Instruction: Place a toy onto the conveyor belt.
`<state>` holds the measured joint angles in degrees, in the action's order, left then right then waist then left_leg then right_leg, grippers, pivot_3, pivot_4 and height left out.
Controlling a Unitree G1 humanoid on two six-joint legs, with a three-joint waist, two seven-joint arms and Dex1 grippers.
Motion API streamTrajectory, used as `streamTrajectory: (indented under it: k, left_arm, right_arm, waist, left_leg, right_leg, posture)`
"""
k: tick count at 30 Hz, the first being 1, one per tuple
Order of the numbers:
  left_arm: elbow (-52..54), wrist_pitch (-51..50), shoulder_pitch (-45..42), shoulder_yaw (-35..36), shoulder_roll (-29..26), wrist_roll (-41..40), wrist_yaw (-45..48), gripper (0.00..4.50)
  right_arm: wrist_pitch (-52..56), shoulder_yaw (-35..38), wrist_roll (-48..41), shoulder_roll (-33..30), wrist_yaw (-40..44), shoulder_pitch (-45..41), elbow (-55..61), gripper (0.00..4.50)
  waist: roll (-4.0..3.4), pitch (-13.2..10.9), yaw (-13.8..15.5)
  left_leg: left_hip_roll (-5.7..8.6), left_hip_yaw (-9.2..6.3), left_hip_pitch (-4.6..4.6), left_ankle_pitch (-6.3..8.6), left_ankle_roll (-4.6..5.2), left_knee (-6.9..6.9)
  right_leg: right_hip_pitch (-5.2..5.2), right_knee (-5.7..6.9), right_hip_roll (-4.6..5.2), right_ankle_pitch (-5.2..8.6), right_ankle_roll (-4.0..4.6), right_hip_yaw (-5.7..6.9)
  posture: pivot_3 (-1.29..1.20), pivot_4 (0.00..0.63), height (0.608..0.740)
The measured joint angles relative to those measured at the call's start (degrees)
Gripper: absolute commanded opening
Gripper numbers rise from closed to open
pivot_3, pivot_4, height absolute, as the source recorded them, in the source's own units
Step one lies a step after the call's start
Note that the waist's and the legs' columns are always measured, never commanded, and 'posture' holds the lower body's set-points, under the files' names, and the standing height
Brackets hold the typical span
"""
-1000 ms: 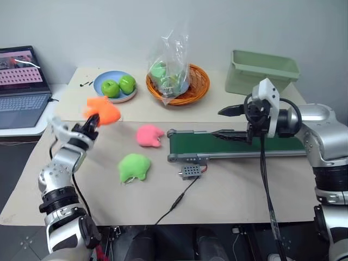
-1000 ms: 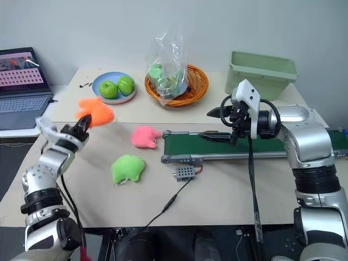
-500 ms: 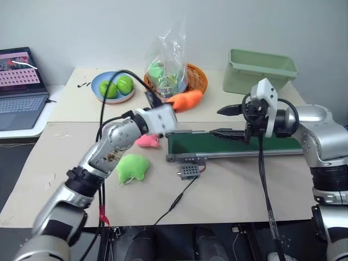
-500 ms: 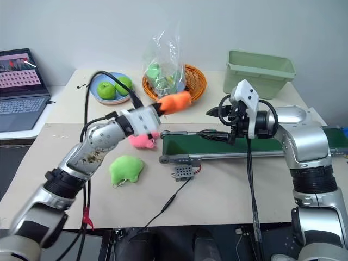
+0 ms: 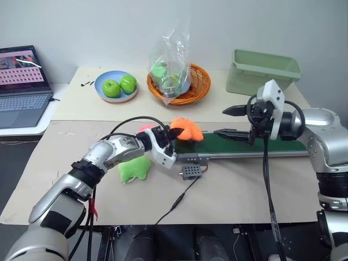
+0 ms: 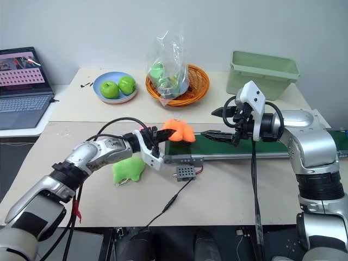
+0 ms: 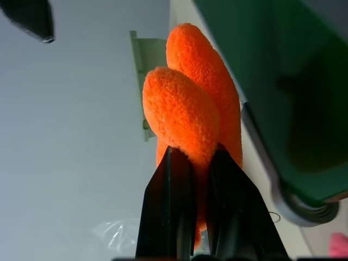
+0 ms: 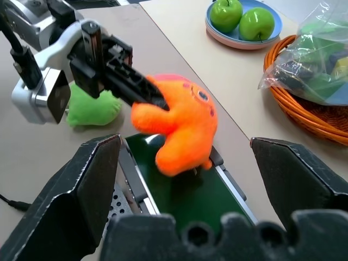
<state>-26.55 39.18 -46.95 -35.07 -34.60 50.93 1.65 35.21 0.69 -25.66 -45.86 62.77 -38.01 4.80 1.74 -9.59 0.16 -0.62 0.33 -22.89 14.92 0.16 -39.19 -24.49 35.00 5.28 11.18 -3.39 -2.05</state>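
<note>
The orange plush toy [image 5: 186, 130] hangs at the left end of the dark green conveyor belt [image 5: 261, 145], pinched by one limb in my left gripper [image 7: 196, 152], which is shut on it. In the right wrist view the toy [image 8: 179, 122] sits just over the belt's end roller [image 8: 217, 163]; I cannot tell whether it touches the belt. My right gripper [image 5: 231, 122] hovers open over the belt, a short way right of the toy, with nothing between its fingers.
A lime-green plush [image 5: 134, 167] lies under my left forearm, and a sliver of pink plush [image 5: 145, 128] shows behind it. A small grey box [image 5: 191, 172] with a cable sits in front of the belt. Farther back stand a pale green bin [image 5: 261, 70], a basket [image 5: 176, 89], a plate of apples [image 5: 115, 87] and a laptop [image 5: 22, 81].
My left arm swung the orange toy from the table's left side across to the belt's left end. The right gripper stayed in place, open.
</note>
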Motion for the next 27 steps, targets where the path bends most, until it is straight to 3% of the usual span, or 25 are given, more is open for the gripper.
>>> streamTrajectory:
  k: [7, 8, 18, 22, 27]
  left_arm:
    - [-3.50, 2.81, -0.02, -0.04, 2.60, -0.17, 1.43, 0.19]
    - [-3.63, 3.29, -0.01, -0.04, 2.74, -0.74, 2.47, 0.86]
    - [-0.98, 3.73, 1.08, 3.08, 1.40, -11.11, 15.16, 4.35]
    - [2.56, 0.33, 2.53, 5.04, 0.96, -14.35, 20.58, 4.48]
    - [7.44, -14.85, 7.02, 11.92, 4.02, -30.33, 32.01, 4.48]
  right_arm:
    - [0.06, 0.13, -0.04, -0.57, -0.68, 0.23, 0.31, 4.50]
    - [0.06, 0.13, -0.06, -0.61, -0.84, 0.39, 0.32, 4.50]
    - [0.05, 0.12, -0.28, -0.61, -1.52, 0.50, 0.33, 4.50]
    - [0.05, 0.12, -0.29, -0.60, -1.52, 0.48, 0.29, 4.50]
    - [0.04, 0.10, -0.29, -0.59, -1.45, 0.46, 0.20, 4.50]
  waist:
    - [0.00, 0.00, 0.02]
    - [0.00, 0.00, 0.00]
    - [0.00, 0.00, -0.12]
    - [-0.01, 0.01, -0.17]
    - [-0.01, 0.00, -0.34]
  left_leg:
    - [0.00, 0.00, 0.00, 0.00, 0.00, 0.00]
    - [0.00, 0.00, 0.01, 0.00, 0.00, 0.00]
    - [-0.02, 0.00, 0.04, 0.00, 0.00, -0.02]
    - [-0.03, 0.00, 0.04, 0.00, 0.00, -0.02]
    - [-0.07, -0.01, 0.01, 0.00, 0.01, -0.10]
  right_leg:
    - [0.00, 0.00, 0.00, 0.00, 0.00, 0.00]
    - [0.01, 0.01, 0.00, 0.00, 0.00, 0.00]
    - [0.03, 0.04, -0.01, 0.00, 0.00, -0.01]
    - [0.03, 0.05, -0.01, 0.00, 0.00, -0.01]
    - [0.01, 0.11, -0.03, 0.00, 0.00, 0.01]
  posture:
    - [0.00, 0.150, 0.740]
    - [0.00, 0.150, 0.740]
    - [0.00, 0.150, 0.740]
    - [0.00, 0.150, 0.740]
    - [0.00, 0.150, 0.740]
